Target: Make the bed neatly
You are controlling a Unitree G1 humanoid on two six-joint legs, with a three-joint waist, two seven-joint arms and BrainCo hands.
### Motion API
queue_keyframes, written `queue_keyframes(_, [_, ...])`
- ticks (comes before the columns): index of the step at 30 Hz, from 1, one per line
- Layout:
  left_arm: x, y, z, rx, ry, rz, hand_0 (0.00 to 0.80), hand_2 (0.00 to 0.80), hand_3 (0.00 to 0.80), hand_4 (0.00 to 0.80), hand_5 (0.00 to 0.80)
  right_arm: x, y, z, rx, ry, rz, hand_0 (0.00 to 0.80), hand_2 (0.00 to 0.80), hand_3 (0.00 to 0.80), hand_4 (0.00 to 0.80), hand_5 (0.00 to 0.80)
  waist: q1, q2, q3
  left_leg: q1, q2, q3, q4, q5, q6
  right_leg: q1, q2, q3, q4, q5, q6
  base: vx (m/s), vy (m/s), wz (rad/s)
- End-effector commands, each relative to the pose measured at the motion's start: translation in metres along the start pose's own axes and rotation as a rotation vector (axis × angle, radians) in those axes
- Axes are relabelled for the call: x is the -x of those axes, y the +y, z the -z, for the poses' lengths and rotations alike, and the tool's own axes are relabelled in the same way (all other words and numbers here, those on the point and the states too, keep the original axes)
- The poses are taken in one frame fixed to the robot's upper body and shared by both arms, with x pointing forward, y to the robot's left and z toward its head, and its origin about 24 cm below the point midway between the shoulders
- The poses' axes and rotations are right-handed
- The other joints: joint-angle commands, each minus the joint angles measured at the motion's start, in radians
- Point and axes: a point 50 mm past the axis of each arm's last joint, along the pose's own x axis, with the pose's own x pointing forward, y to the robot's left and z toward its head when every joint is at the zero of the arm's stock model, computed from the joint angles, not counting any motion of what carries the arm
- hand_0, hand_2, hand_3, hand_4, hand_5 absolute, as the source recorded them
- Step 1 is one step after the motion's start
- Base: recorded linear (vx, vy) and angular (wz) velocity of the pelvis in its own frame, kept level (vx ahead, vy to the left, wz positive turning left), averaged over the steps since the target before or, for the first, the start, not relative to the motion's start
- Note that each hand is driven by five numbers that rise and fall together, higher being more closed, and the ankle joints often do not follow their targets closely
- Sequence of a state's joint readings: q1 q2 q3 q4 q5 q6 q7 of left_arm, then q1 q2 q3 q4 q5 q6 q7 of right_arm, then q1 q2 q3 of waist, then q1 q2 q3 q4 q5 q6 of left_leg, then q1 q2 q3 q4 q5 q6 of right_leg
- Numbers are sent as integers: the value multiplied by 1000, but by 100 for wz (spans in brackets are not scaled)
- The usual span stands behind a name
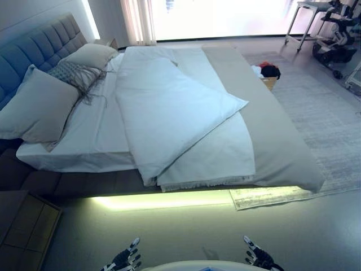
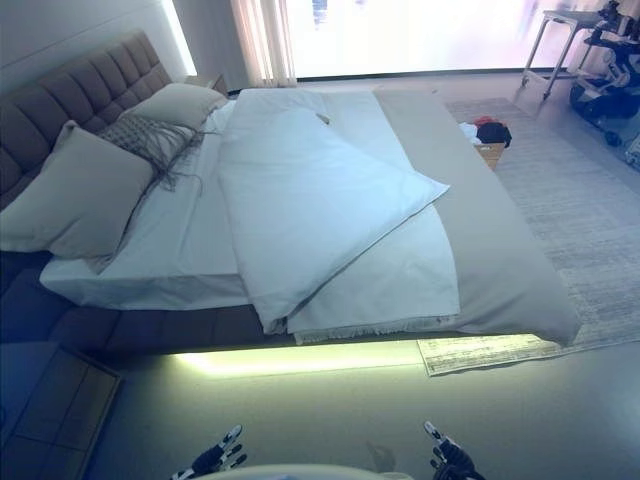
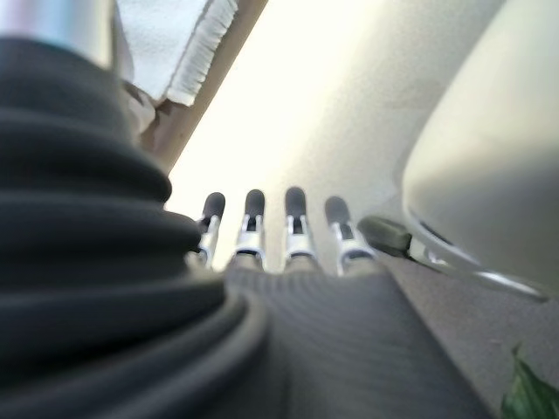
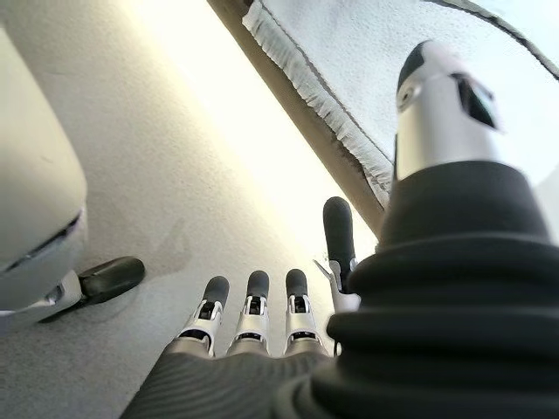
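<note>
A wide bed (image 1: pixel 96 141) with a grey tufted headboard (image 1: pixel 39 48) lies ahead. A white duvet (image 1: pixel 169 107) is folded over itself with one corner pointing right, over a fringed white blanket (image 1: pixel 220 164) and a beige cover (image 1: pixel 271 130). Two beige pillows (image 1: pixel 36 104) and a fringed patterned cushion (image 1: pixel 76 73) lie at the head. My left hand (image 1: pixel 124 261) and right hand (image 1: pixel 256 257) hang low over the floor, well short of the bed, both open and empty. The blanket's fringe shows in the right wrist view (image 4: pixel 323 105).
A glowing light strip (image 1: pixel 163 199) runs under the bed's near side. A wooden nightstand (image 1: pixel 22 226) stands at lower left. A grey rug (image 1: pixel 327 124) lies right of the bed, with a basket of clothes (image 1: pixel 268 73) on it. A table and equipment (image 1: pixel 333 28) stand at the far right.
</note>
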State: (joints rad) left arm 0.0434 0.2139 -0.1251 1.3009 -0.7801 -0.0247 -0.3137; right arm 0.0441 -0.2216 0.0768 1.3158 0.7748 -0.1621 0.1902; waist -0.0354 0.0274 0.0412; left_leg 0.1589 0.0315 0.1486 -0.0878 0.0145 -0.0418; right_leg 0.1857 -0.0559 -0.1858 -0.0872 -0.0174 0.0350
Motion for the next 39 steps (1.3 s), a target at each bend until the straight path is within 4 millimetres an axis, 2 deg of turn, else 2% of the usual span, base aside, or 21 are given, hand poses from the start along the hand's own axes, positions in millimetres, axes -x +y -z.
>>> queue_keyframes(1, [-6,-12,-17,56,-62,16,0,0,0,0,0,-7,13,-15,27,-13,-30,0,0,0,0,0,26,-17,24,-16,-66,-29,1,-74,41,-63,-7,8,29,24,67,0,0,0])
queue_keyframes(6, [-7,-14,-18,75,-67,11,0,0,0,0,0,-7,13,-14,39,-6,-21,0,0,0,0,0,25,-22,38,-21,-59,-31,1,-69,45,-77,0,10,67,1,57,-2,-28,1])
queue_keyframes(11, [-7,-14,-20,103,-88,1,0,0,0,0,0,-8,16,-19,24,-21,-25,0,0,0,0,0,33,-33,49,-10,-58,-51,2,-69,47,-71,12,17,71,-10,45,14,-87,6])
queue_keyframes(13, [-8,-16,-24,121,-112,5,0,0,0,0,0,-9,19,-23,27,-29,-30,0,0,0,0,0,33,-42,59,-24,-52,-41,78,-89,42,-74,9,20,83,-21,33,-10,-62,5])
queue_keyframes(14, [-9,-18,-27,129,-130,13,0,0,0,0,0,-10,21,-27,33,-37,-32,0,0,0,0,0,34,-52,71,-56,-53,-29,168,-113,39,-79,1,18,98,-27,22,-56,-62,5])
queue_keyframes(15, [-10,-21,-32,137,-150,26,0,0,0,0,0,-11,22,-33,42,-53,-32,0,0,0,0,0,41,-69,95,-122,-55,-23,315,-128,34,-83,-13,16,115,-30,5,-58,-68,14])
queue_keyframes(16, [-10,-24,-34,135,-158,39,0,0,0,0,0,-12,23,-38,51,-69,-27,0,0,0,0,0,51,-73,121,-199,-44,-31,421,-93,17,-81,-12,14,128,-30,-10,-22,-40,27])
queue_keyframes(17, [-11,-26,-35,136,-160,47,0,0,0,0,0,-13,25,-43,56,-83,-17,0,0,0,0,0,60,-68,140,-250,-22,-29,445,-41,-1,-76,-5,14,138,-30,-16,59,21,28])
queue_keyframes(19, [-11,-27,-33,151,-160,54,0,0,0,0,0,-13,23,-50,47,-101,-3,0,0,0,0,0,69,-44,167,-273,48,10,331,50,-40,-51,10,19,146,-43,-9,213,164,4])
queue_keyframes(21, [-10,-24,-30,190,-167,46,0,0,0,0,0,-13,21,-54,58,-107,-15,0,0,0,0,0,80,-17,177,-289,117,7,185,165,-77,-11,17,18,132,-63,1,334,255,-1])
queue_keyframes(22, [-10,-24,-30,198,-167,44,0,0,0,0,0,-13,21,-54,62,-106,-16,0,0,0,0,0,81,-17,182,-280,121,6,152,185,-82,2,14,17,131,-68,2,427,277,0])
queue_keyframes(23, [-9,-21,-28,241,-172,29,0,0,0,0,0,-11,15,-52,73,-99,-10,0,0,0,0,0,97,-11,177,-309,150,-15,49,215,-97,43,6,30,121,-89,12,356,218,-2])
queue_keyframes(24, [-9,-19,-28,255,-174,22,0,0,0,0,0,-11,12,-51,70,-97,-5,0,0,0,0,0,100,-14,179,-310,152,-21,24,218,-101,59,-2,32,119,-97,15,487,319,-6])
queue_keyframes(25, [-8,-16,-25,295,-177,-1,0,0,0,0,0,-9,6,-47,62,-87,4,0,0,0,0,0,106,-13,171,-329,172,-18,6,220,-111,93,-15,31,112,-114,23,401,298,-6])
queue_keyframes(27, [-6,-11,-19,343,-177,-36,0,0,0,0,0,-6,-3,-38,51,-66,21,0,0,0,0,0,104,-12,158,-305,189,28,26,209,-113,142,-52,17,104,-134,50,412,365,-19])
queue_keyframes(29, [-4,-5,-15,355,-174,-62,0,0,0,0,0,-4,-6,-28,38,-45,47,0,0,0,0,0,105,-16,133,-275,181,58,24,167,-101,170,-111,-3,106,-134,93,408,410,-31])
queue_keyframes(32, [-3,1,-16,308,-163,-83,0,0,0,0,0,-2,-9,-15,-36,-26,69,0,0,0,0,0,118,-29,94,-288,139,36,98,124,-81,187,-180,-24,125,-121,142,394,383,-37])
queue_keyframes(36, [-3,0,-28,220,-168,-45,0,0,0,0,0,-3,0,-14,-46,-40,-2,0,0,0,0,0,122,-45,62,-293,72,18,162,56,-19,145,-251,-5,219,-28,149,289,327,-15])
queue_keyframes(37, [-3,0,-30,186,-161,-39,0,0,0,0,0,-4,4,-15,-62,-52,-15,0,0,0,0,0,119,-49,54,-299,48,16,174,36,2,128,-268,13,272,19,149,234,292,7])
queue_keyframes(38, [-3,0,-33,148,-153,-40,0,0,0,0,0,-5,6,-17,-73,-60,-24,0,0,0,0,0,113,-48,48,-297,30,16,177,22,20,96,-279,29,333,67,146,227,294,3])
queue_keyframes(39, [-3,0,-35,125,-148,-43,0,0,0,0,0,-5,7,-19,-72,-61,-28,0,0,0,0,0,103,-43,46,-291,19,18,178,12,34,55,-277,45,388,83,140,243,291,2])
